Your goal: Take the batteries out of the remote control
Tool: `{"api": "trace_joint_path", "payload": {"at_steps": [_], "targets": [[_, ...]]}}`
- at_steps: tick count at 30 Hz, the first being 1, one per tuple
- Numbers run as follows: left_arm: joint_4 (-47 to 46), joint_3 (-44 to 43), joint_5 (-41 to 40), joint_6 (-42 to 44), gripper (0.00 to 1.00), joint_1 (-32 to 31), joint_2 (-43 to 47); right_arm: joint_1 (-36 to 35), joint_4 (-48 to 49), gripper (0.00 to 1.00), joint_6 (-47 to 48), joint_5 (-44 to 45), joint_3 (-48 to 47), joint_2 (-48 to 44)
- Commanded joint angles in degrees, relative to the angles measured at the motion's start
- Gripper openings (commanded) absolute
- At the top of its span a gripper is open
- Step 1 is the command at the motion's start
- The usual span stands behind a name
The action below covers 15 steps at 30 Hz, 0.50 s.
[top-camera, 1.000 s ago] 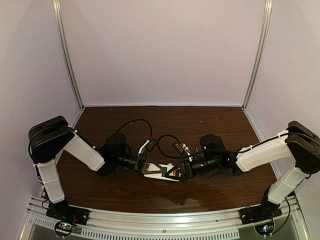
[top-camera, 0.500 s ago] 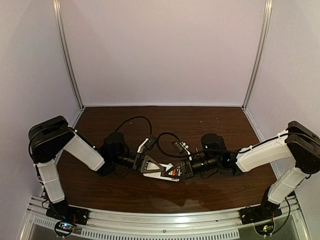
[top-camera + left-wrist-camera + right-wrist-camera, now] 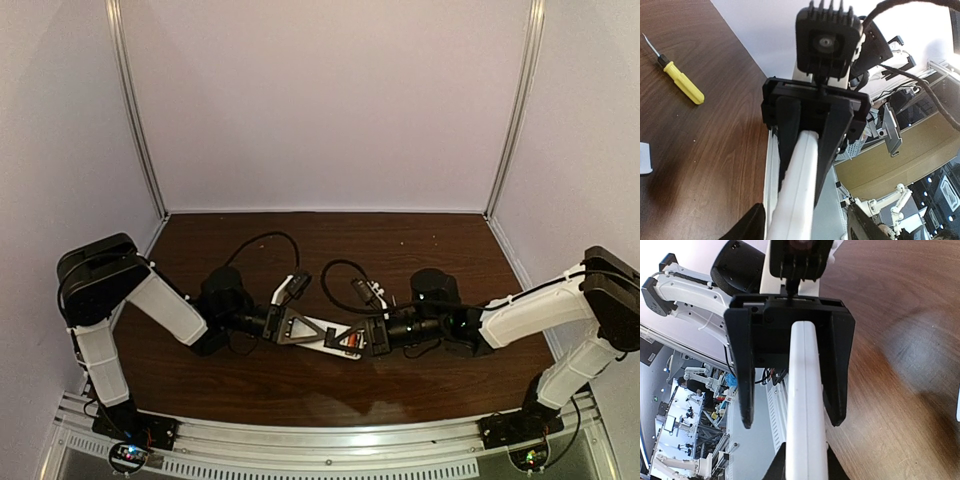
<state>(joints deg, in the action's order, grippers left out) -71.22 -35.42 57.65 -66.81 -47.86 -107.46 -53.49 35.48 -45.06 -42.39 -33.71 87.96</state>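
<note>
My left gripper [image 3: 305, 328] has kept hold over the last second. Its jaws now sit close against both sides of the remote control [image 3: 330, 336]. The remote spans between both grippers and has shifted slightly rightward over the table [image 3: 420, 250]. My right gripper [image 3: 355, 340] now stands open around the remote's far end.

No text, label, brand, number or sign can be read on anything.

Top cam high at 6 o'clock, faces 12 over table [image 3: 400, 250]. Wrist cams close-up, facing each other along remote [image 3: 332, 338], which all views share.
</note>
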Motion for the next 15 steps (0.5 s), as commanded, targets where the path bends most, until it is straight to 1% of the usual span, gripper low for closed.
{"api": "trace_joint_path", "payload": {"at_steps": [1,4,7,11,15], "targets": [[-5.92,1.24,-0.39,-1.27,0.56,-0.31,0.95,-0.25,3.66,0.0,-1.58,3.64,1.48,-4.23],[-7.61,1.87,-0.46,-2.01,0.54,-0.31,1.65,-0.23,5.2,0.0,-3.08,4.67,2.42,-5.4],[-9.61,2.31,-0.43,-2.76,0.48,-0.31,2.11,-0.26,6.56,0.0,-4.52,5.78,3.04,-5.49],[-12.31,2.87,-0.79,-3.97,0.45,-0.26,2.24,-0.65,9.83,0.0,-6.45,6.26,3.59,-4.46],[-12.95,3.29,-1.49,-4.36,0.43,-0.08,2.28,-1.5,10.84,0.0,-7.53,6.28,3.01,-2.89]]}}
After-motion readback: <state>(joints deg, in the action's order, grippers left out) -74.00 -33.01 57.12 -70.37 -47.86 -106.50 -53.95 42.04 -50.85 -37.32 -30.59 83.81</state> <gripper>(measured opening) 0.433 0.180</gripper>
